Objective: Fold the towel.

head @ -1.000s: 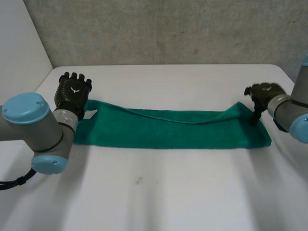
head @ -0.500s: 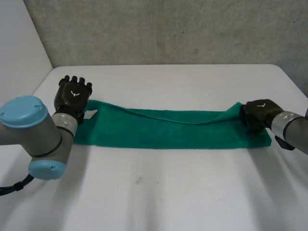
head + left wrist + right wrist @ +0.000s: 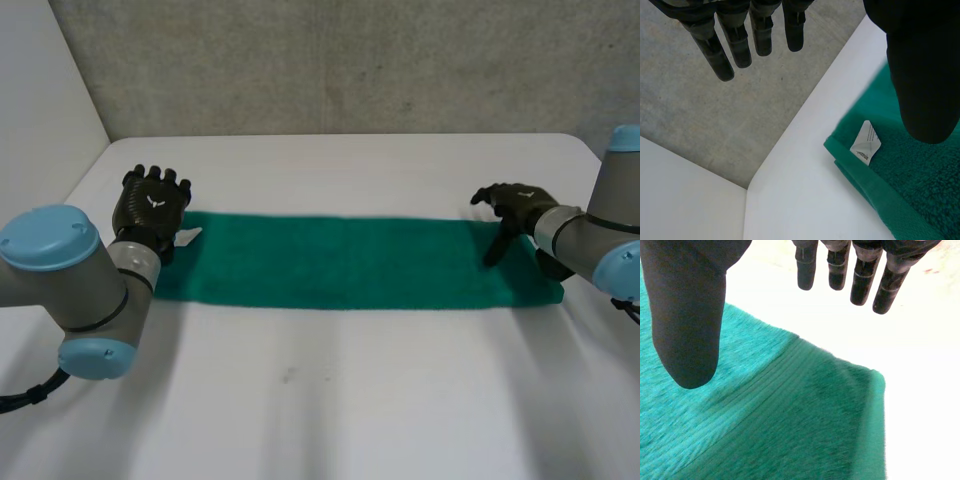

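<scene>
A green towel [image 3: 340, 262] lies flat as a long strip across the table, its far edge straight. My left hand [image 3: 150, 203] hovers open over the towel's left far corner, where a white label [image 3: 866, 142] sticks out; its fingers [image 3: 735, 37] are straight and hold nothing. My right hand [image 3: 515, 205] hangs open above the towel's right end, fingers [image 3: 860, 275] spread and the thumb [image 3: 687, 310] over the cloth [image 3: 765, 420], gripping nothing.
The white table [image 3: 330, 400] has wide bare room in front of the towel and behind it. A grey wall [image 3: 340, 60] rises beyond the far edge. The table's left edge [image 3: 770, 155] runs close to the towel's corner.
The right hand let go of the towel's right far corner and lifted open above it. The raised far edge dropped, and the towel now lies flat. The left hand barely moved.
</scene>
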